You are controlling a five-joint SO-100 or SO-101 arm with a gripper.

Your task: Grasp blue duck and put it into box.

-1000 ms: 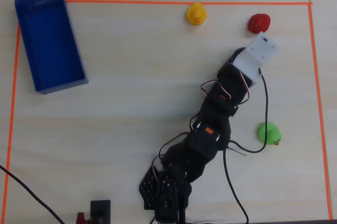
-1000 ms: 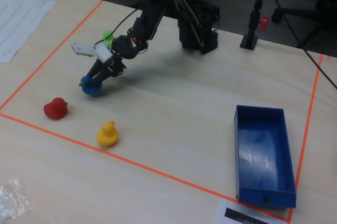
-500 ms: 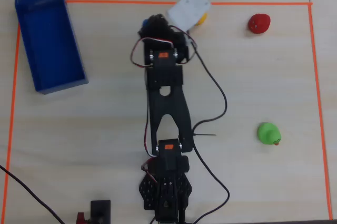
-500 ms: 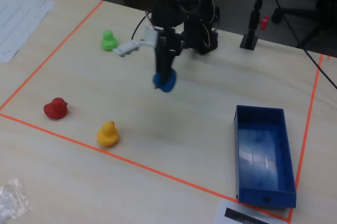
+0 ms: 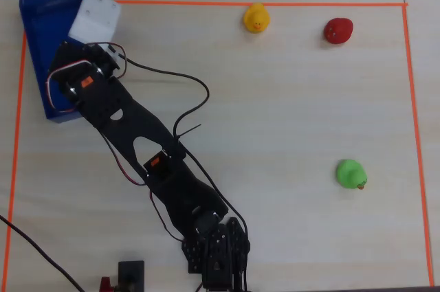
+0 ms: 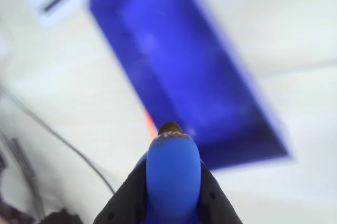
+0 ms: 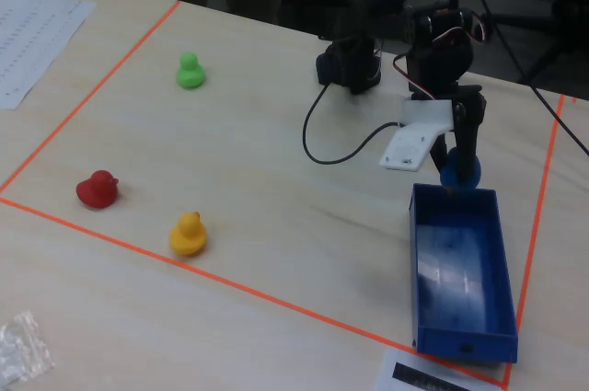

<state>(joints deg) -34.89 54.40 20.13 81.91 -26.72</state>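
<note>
The hand (image 6: 171, 203) is clamped on the blue duck (image 6: 172, 174), held above the near end wall of the box (image 7: 460, 262). The box interior is open. The box's far end lies beside the orange tape line (image 7: 248, 292) on the table (image 7: 276, 207).

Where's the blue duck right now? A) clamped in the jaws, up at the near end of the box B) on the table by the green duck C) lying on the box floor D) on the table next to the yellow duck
A: in the wrist view the blue duck sits squeezed between the jaws, and the fixed view shows it raised at the end of the box nearest the arm, not yet inside.
</note>
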